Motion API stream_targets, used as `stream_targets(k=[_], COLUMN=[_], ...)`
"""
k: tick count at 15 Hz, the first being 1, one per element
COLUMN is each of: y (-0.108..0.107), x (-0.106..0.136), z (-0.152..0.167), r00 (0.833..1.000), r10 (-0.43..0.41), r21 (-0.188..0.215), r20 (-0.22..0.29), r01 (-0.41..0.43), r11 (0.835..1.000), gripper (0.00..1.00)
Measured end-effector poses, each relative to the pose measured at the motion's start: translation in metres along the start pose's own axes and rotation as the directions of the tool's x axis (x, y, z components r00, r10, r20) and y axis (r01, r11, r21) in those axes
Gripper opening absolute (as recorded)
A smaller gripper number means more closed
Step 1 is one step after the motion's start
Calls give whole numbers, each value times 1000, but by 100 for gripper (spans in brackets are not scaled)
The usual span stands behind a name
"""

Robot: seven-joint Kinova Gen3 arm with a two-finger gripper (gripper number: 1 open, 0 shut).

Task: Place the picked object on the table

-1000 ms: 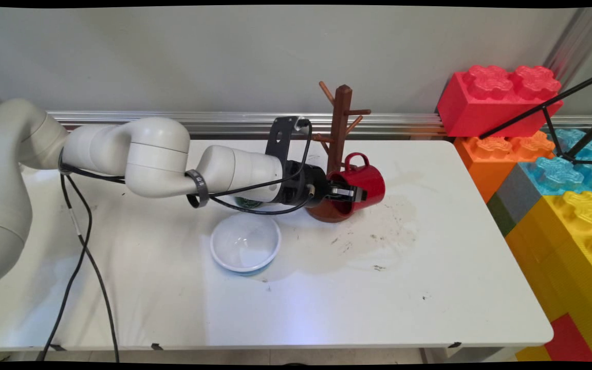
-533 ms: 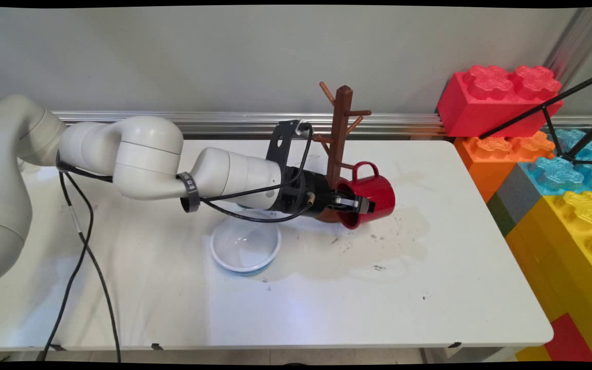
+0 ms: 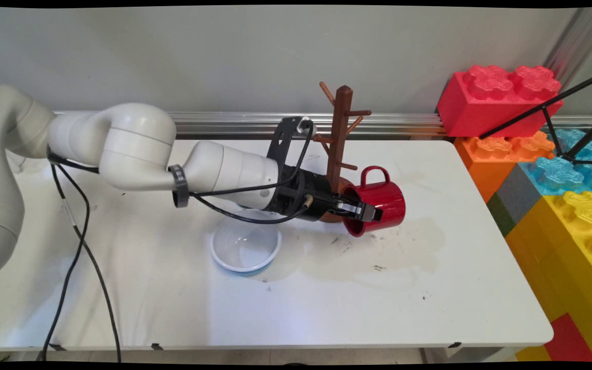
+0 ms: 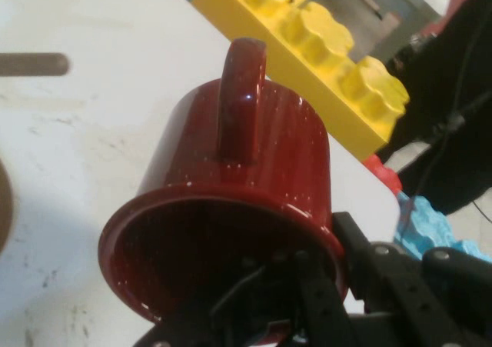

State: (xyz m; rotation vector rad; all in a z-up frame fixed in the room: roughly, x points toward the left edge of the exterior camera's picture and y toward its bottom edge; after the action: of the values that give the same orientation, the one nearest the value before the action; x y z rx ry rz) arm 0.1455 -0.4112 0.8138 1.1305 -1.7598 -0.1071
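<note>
Gripping the mug [image 3: 378, 203] by its rim, the gripper [image 3: 360, 211] is closed: mug on its side, handle up, above the table [image 3: 429, 288], right of the rack [image 3: 341, 133], bowl [image 3: 245, 244] left. Hand view: one finger [image 4: 307, 301] is inside the mug [image 4: 238, 178], axis along the fingers.

A brown wooden mug tree [image 3: 341, 149] stood at the white table's [image 3: 327, 303] far side; a white bowl [image 3: 245, 244] lay near-left of it, big toy bricks [image 3: 558, 169] to its right.

Red mug [image 3: 381, 203] on its side, rim clamped by gripper [image 3: 363, 211], beside brown mug tree [image 3: 341, 133], white bowl [image 3: 245, 242] nearby
</note>
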Motion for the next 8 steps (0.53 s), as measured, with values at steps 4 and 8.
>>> stream_targets(k=[4,8], y=[7,14], x=[13,26], z=[-13,-26], r00=[998,990], r10=[58,111], r21=[-25,-38], r20=[37,90], r01=[-57,-108], r11=[998,993], gripper=[0,0])
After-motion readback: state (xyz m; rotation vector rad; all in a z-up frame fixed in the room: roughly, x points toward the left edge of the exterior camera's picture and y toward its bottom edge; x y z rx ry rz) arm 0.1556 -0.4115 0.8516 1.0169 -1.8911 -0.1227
